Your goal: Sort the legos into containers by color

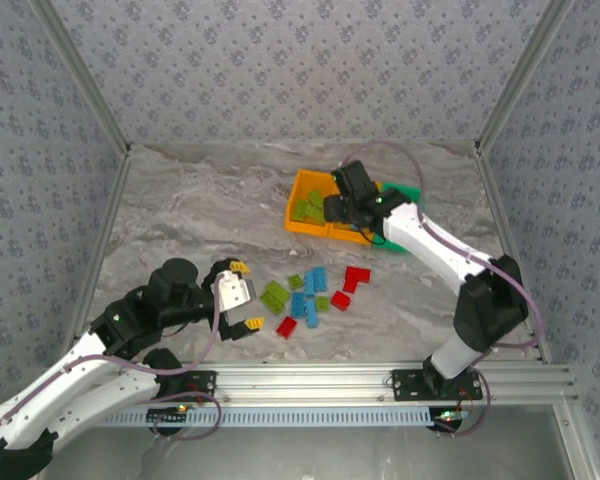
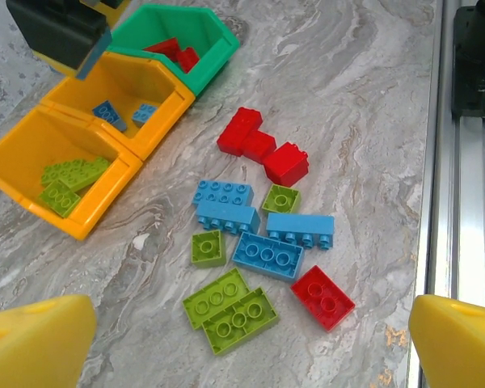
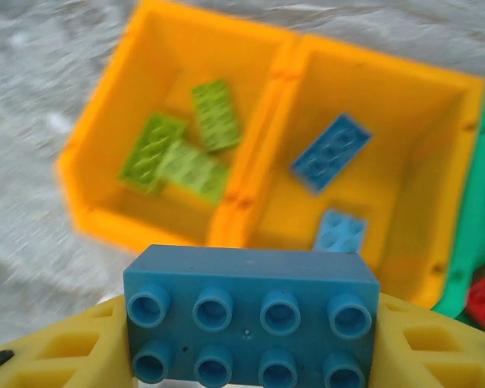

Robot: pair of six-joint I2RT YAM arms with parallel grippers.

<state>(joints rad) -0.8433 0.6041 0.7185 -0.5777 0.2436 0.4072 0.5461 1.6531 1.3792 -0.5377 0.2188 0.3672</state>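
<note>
My right gripper is shut on a blue lego, held studs toward the camera above the containers. Below it, one orange bin holds lime green legos. The other orange bin holds two blue ones. The green bin holds red ones. From above, this gripper hangs over the orange bins. My left gripper is open, just left of the loose legos. Between its fingertips lie green, blue and red bricks on the table.
An aluminium rail runs along the near edge, also at the right of the left wrist view. Patterned walls close the table on three sides. The green bin sits just right of the orange bins.
</note>
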